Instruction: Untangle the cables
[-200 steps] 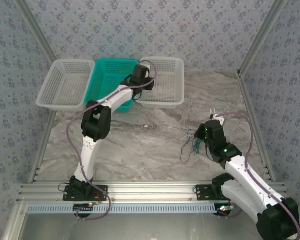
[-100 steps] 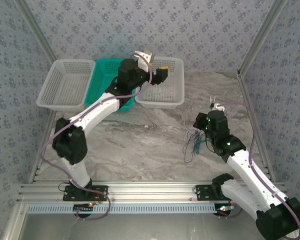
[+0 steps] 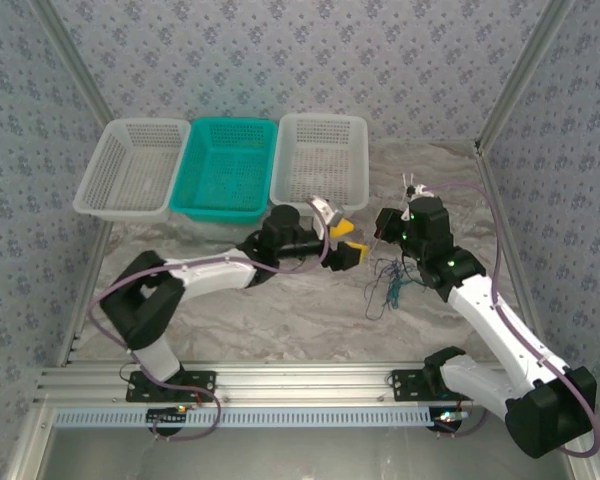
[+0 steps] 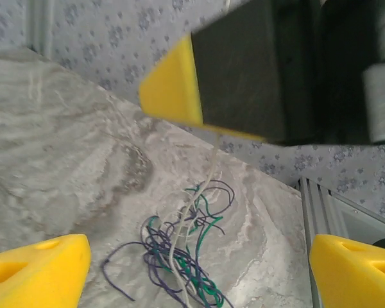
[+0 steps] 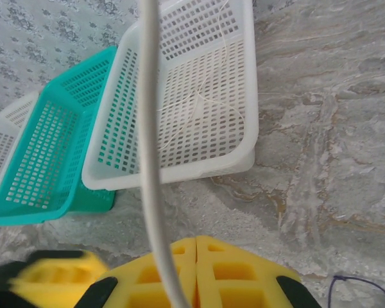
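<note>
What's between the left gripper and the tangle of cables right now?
Bare table and the white strand held by the right gripper: the top view shows the open left gripper short of the cables.

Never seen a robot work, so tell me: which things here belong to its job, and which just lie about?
Job: cables; white strand held by right pincer; left pincer, open; right white basket, holding a pale wire.
Lying about: teal basket; left white basket.

Left arm (image 3: 210, 272), right arm (image 3: 490, 320): white link shells, black joint housings. Purple-grey cord (image 3: 498, 255) routed along each. Green indicator lights (image 3: 412, 236) on right arm. Left hand (image 3: 338, 232), right hand (image 5: 196, 260): yellow fingers (image 4: 38, 269) with moulded pockets.
</note>
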Tool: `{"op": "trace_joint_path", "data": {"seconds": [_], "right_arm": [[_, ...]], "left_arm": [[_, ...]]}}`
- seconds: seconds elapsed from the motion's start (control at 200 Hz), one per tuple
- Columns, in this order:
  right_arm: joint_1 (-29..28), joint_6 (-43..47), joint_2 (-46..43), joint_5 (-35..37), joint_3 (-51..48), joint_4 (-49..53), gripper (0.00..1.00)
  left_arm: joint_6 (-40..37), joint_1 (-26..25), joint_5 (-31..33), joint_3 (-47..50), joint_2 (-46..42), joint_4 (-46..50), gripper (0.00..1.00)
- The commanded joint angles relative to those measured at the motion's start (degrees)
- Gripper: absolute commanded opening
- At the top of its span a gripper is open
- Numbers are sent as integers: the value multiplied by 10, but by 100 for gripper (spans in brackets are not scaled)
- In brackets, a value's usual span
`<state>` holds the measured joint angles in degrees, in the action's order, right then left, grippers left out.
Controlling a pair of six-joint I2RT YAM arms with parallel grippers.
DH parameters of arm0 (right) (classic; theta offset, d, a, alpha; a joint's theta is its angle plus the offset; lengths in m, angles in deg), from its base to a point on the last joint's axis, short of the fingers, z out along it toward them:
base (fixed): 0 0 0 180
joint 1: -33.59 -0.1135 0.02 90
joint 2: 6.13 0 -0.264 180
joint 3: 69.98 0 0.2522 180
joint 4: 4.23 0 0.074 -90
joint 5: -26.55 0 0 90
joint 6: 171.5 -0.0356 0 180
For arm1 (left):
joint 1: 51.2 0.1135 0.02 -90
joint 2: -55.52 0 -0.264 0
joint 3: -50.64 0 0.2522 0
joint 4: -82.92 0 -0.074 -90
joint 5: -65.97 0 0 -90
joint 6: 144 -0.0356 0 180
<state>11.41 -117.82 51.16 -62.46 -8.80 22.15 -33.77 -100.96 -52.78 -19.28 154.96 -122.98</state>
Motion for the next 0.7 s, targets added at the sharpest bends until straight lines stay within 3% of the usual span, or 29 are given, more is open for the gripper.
{"op": "trace_joint_path", "data": {"seconds": [0.0,0.13,0.165,0.23,0.295,0.345,0.375,0.455,0.495,0.58,0.695], "right_arm": [[-7,-29,2,-17,19,-14,0],[-15,-40,0,-29,20,-11,0],[-16,-40,-1,-28,18,-9,0],[-15,-36,-5,-20,16,1,0],[-9,-33,-11,-8,14,16,0],[-1,-27,-17,5,9,24,0],[4,-16,-21,11,5,28,8],[11,35,-35,44,-3,48,70],[11,51,-49,69,-11,62,89],[11,59,-89,128,-49,78,99],[19,-17,-148,190,-132,101,100]], "left_arm": [[66,0,9,-37,74,-93,88],[61,-17,4,-85,146,-113,88],[66,-18,0,-99,162,-113,84],[82,-19,1,-104,177,-129,56],[92,-17,12,-96,176,-141,0],[93,-16,18,-93,169,-128,0],[91,-14,20,-92,162,-116,0],[85,-11,32,-82,138,-92,0],[86,-9,38,-78,127,-83,0],[93,-6,59,-76,105,-56,0],[112,-3,78,-76,90,-52,0]]}}
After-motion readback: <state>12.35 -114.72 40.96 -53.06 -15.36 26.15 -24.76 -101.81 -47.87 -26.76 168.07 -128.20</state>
